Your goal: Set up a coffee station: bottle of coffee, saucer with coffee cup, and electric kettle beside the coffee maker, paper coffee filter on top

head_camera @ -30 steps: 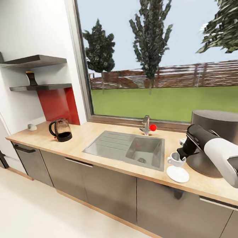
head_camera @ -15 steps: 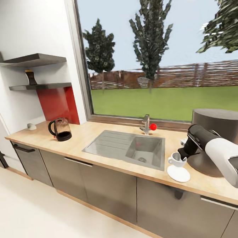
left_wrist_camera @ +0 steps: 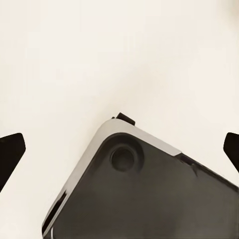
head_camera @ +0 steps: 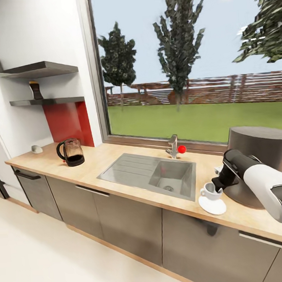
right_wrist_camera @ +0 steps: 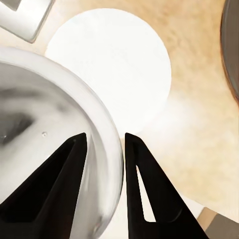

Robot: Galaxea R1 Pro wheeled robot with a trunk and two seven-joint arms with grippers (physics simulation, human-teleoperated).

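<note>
The right gripper (right_wrist_camera: pixel 104 144) pinches the rim of the cup (head_camera: pixel 210 191) between its narrowed fingers (right_wrist_camera: pixel 59 184), one inside and one outside the wall, holding the cup just above the saucer (head_camera: pixel 212 205), which lies on the counter (head_camera: pixel 117 159) right beside the coffee maker (head_camera: pixel 260 158). Across the sink (head_camera: pixel 149 174) from the coffee maker stands the kettle (head_camera: pixel 71 153) by the red panel, with the coffee bottle (head_camera: pixel 35 90) on the shelf (head_camera: pixel 50 101) above it. The left gripper's fingertips (left_wrist_camera: pixel 10 154) sit wide apart over pale floor (left_wrist_camera: pixel 119 50) and a dark base corner (left_wrist_camera: pixel 149 199).
</note>
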